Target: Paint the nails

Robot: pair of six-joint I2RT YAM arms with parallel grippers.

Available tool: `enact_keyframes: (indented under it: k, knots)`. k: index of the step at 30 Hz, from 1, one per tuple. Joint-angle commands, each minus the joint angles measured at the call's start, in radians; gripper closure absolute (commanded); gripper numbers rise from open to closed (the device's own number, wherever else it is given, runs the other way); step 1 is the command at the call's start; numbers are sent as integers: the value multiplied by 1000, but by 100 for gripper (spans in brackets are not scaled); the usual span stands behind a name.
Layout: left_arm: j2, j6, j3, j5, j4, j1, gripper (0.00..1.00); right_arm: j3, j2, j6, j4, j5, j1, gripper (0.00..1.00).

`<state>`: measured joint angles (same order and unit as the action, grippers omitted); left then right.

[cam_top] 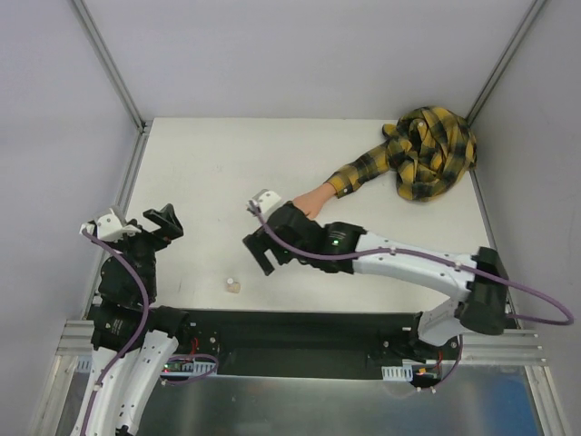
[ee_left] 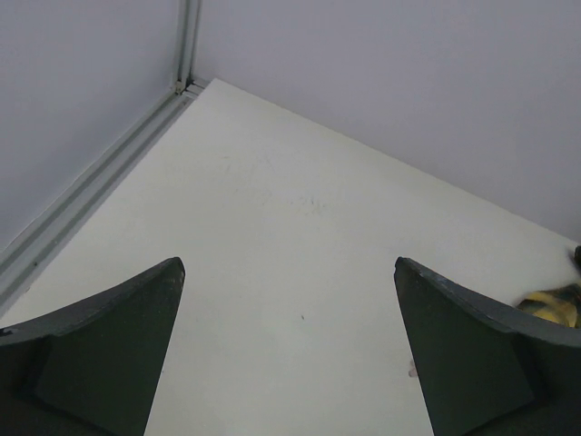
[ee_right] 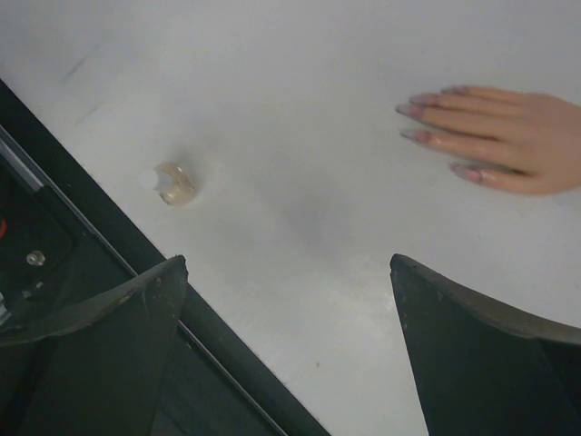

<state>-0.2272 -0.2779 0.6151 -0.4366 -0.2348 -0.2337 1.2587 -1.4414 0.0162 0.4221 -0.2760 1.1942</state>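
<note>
Right gripper [ee_right: 286,262] hangs empty, jaws spread wide, near the fingertips of the mannequin hand [ee_right: 522,136]. Only its wrist view shows the nails [ee_right: 419,110], pale lilac-pink, which the arm hides from above. The small beige bottle [ee_right: 174,182] sits well beyond those fingertips; the left gripper [ee_left: 289,263], also wide and empty, is farther off still, opposite the plaid sleeve [cam_top: 363,169].

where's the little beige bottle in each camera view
Top external: the small beige bottle sits low, left of centre.
Left wrist: not in it.
Right wrist: left of centre, in the upper half.
Shared landmark: the mannequin hand, up and right of the bottle in the top view, and at the upper right edge in the right wrist view.
</note>
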Motion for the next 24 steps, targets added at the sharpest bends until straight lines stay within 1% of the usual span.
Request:
enact_keyframes:
  k: [1,2,3,4,5,7,8,11,13,17,21,24]
  knots:
    - [64,-27,-18,-143,0,17,1,180,-203,18,-86,-11,77,2]
    - [72,-26,-20,-151,0,17,1,233,-236,14,-86,-11,88,1]
    - [87,-26,-21,-154,0,17,1,248,-294,16,-100,-12,97,3]
    - [92,-26,-25,-156,2,17,1,261,-316,19,-112,-17,116,5]
    - [95,-26,-26,-154,0,17,1,272,-335,21,-121,-19,120,12]
    - [95,-24,-25,-143,0,17,1,309,-398,21,-118,9,125,20]
    - [92,-21,-25,-137,0,17,1,314,-415,16,-115,20,128,26]
    - [85,-24,-23,-116,0,17,1,312,-455,19,-134,43,139,28]
    - [78,-26,-20,-108,0,17,1,315,-473,21,-131,40,148,34]
    - [74,-26,-18,-93,-1,17,1,318,-490,28,-134,52,159,39]
    - [72,-26,-18,-83,-1,19,1,317,-507,37,-134,58,173,41]
    - [68,-24,-18,-76,0,19,1,314,-516,37,-140,78,179,45]
